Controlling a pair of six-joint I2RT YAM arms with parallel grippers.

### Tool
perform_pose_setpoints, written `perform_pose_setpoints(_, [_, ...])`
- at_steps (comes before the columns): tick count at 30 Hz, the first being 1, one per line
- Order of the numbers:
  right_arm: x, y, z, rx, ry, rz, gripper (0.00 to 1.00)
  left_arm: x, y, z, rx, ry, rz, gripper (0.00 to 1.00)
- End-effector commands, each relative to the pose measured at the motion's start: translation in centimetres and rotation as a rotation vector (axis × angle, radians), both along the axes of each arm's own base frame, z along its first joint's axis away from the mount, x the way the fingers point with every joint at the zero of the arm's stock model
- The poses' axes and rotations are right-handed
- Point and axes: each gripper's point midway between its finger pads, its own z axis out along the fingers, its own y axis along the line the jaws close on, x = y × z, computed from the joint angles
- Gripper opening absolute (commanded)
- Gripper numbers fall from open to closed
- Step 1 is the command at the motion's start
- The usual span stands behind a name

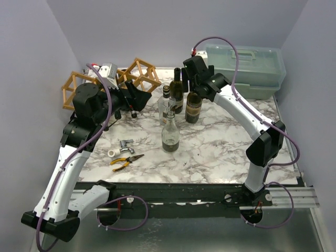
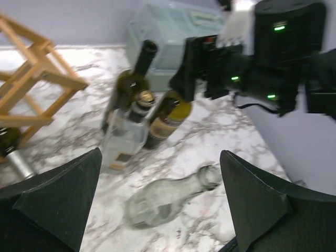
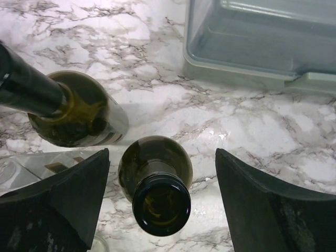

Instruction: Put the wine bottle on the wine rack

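Wine bottle (image 3: 161, 203) stands between right gripper's (image 3: 161, 168) spread jaws.

The marble table (image 1: 220, 152) carries bottles (image 1: 170, 134), wine rack (image 1: 142, 73), toolbox (image 1: 252, 65), pliers (image 1: 126, 160) and fittings (image 1: 125, 144).

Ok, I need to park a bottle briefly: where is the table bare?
Bare marble: front right, between the clear bottle and the right arm, and along the near edge right of the pliers. Crowded: the bottles under the right gripper, and around the wine rack.
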Motion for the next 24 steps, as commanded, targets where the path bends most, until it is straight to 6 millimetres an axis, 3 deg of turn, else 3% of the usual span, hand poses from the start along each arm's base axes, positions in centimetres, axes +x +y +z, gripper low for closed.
perform_pose_setpoints(1, [0.5, -0.4, -0.6, 0.045, -0.048, -0.063, 0.83, -2.3, -3.8, 5.0, -0.133, -0.111, -0.167, 0.95])
perform_pose_setpoints(7, [0.6, -1.2, -1.3, 0.064, -0.141, -0.085, 0.67, -3.1, -5.3, 5.8, -0.212, -0.104, -0.232, 0.95])
perform_pose_setpoints(11, [0.1, -2.3, -0.5, 0.078, -0.189, -0.123, 0.46, -3.3, -6.1, 5.9, -0.272, -0.078, -0.252, 0.95])
perform_pose_setpoints(15, [-0.9, -3.9, 2.0, 0.109, -0.274, -0.157, 0.17, -3.0, -7.4, 5.5, -0.340, -0.021, -0.286, 0.95])
perform_pose_setpoints(19, [-2.5, -5.7, 5.1, 0.186, -0.369, -0.201, 0.01, -2.5, -9.7, 4.9, -0.408, 0.028, -0.329, 0.95])
perform_pose_setpoints(24, [-5.0, -9.2, 8.5, 0.324, -0.500, -0.353, 0.01, -2.2, -12.9, 4.4, -0.440, 0.063, -0.364, 0.94])
